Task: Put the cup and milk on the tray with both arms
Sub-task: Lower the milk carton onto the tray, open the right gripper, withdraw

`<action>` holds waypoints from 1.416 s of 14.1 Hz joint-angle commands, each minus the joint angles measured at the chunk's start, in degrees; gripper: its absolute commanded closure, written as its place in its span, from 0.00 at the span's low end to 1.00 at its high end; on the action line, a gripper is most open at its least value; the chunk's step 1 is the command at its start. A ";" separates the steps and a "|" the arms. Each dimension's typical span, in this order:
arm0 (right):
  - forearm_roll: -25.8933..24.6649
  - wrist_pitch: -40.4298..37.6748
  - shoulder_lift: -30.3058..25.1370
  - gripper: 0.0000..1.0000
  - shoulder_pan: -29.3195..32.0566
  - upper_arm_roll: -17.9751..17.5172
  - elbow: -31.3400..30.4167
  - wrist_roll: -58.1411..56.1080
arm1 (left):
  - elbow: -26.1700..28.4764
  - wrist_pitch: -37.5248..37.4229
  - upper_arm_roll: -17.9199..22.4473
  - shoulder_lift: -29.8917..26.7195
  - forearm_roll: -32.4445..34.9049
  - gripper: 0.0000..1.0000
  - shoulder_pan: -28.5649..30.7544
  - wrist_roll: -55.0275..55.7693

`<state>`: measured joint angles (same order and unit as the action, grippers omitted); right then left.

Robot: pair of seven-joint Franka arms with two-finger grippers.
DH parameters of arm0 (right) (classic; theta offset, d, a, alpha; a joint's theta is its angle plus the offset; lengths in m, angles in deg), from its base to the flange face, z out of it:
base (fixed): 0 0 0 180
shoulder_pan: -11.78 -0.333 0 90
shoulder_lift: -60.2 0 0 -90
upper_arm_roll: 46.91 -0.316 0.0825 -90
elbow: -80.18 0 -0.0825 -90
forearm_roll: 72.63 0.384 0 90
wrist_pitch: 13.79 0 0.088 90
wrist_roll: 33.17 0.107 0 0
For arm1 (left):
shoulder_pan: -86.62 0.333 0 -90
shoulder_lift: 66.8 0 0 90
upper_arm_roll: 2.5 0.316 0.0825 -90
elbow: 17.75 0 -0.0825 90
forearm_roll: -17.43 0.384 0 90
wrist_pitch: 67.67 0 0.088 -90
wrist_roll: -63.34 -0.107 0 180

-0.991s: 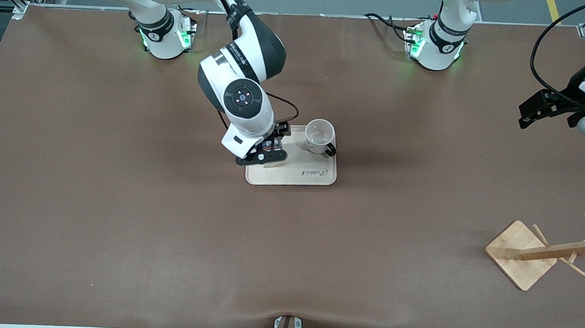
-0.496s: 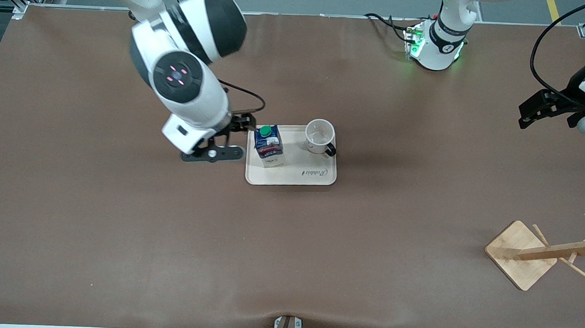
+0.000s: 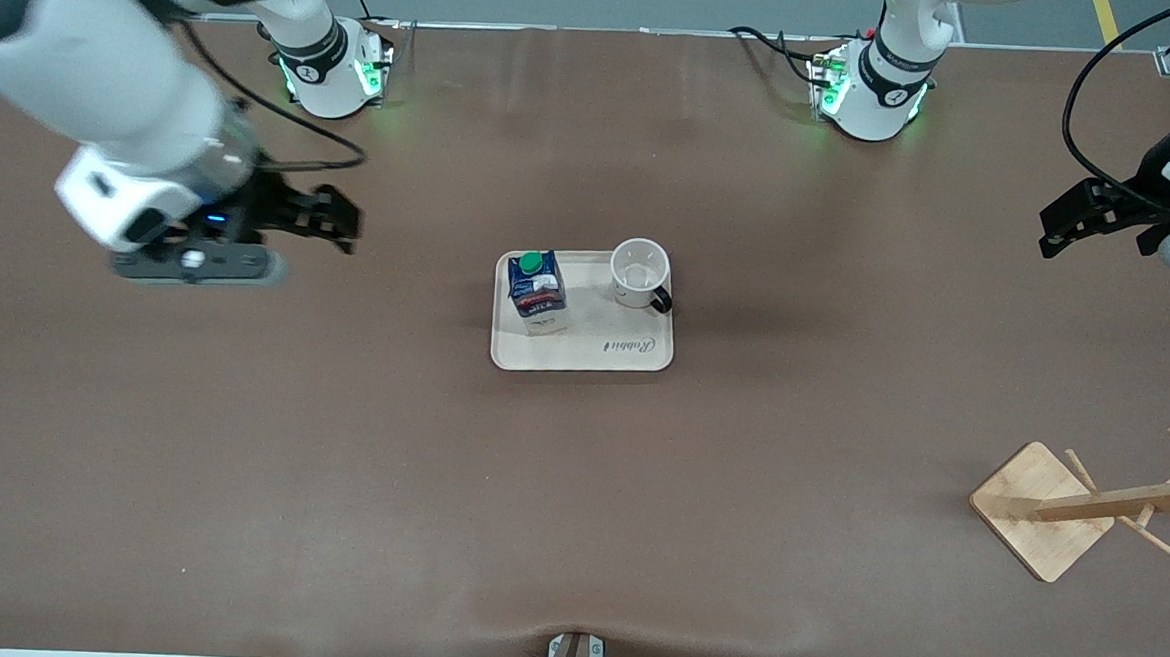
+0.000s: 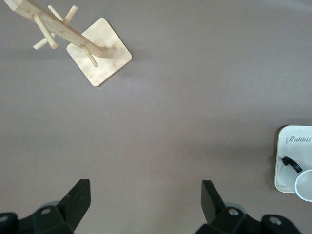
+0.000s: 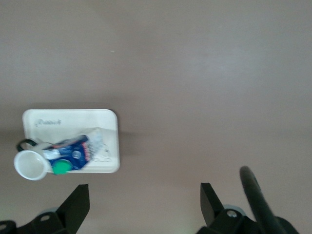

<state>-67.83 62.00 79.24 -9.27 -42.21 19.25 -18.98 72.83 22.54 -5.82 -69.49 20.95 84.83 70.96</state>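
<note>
Nearest the front camera, toward the left arm's end of the table and well apart from the tray, a wooden peg stand sits on its square base; it plays no part here, and an arm swinging low to that end could clip its pegs.

The cream tray lies at the table's middle, with the script word "Rabbit" on its nearer edge. The milk carton stands upright on the tray's end toward the right arm, and the smiley mug sits on the tray's other end, just beside the carton without touching it. Both task things appear placed, so I judge the job essentially done. The tall, narrow carton is the weak point: a nudge to the tray or a low pass by an arm could topple it onto the mug.

The right gripper hangs over bare table, well apart from the tray, fingers spread and empty. The left gripper waits over its end of the table, fingers likewise apart, holding nothing.
</note>
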 commanded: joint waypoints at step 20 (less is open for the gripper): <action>-5.24 1.02 -21.41 0.00 23.25 -1.01 -21.51 -16.47 | -1.10 -3.11 -4.23 -0.04 -2.46 0.00 0.03 3.90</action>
<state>-71.82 63.26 58.53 13.53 -42.62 -2.42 -35.00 71.70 19.26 -9.42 -69.49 19.50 84.74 74.30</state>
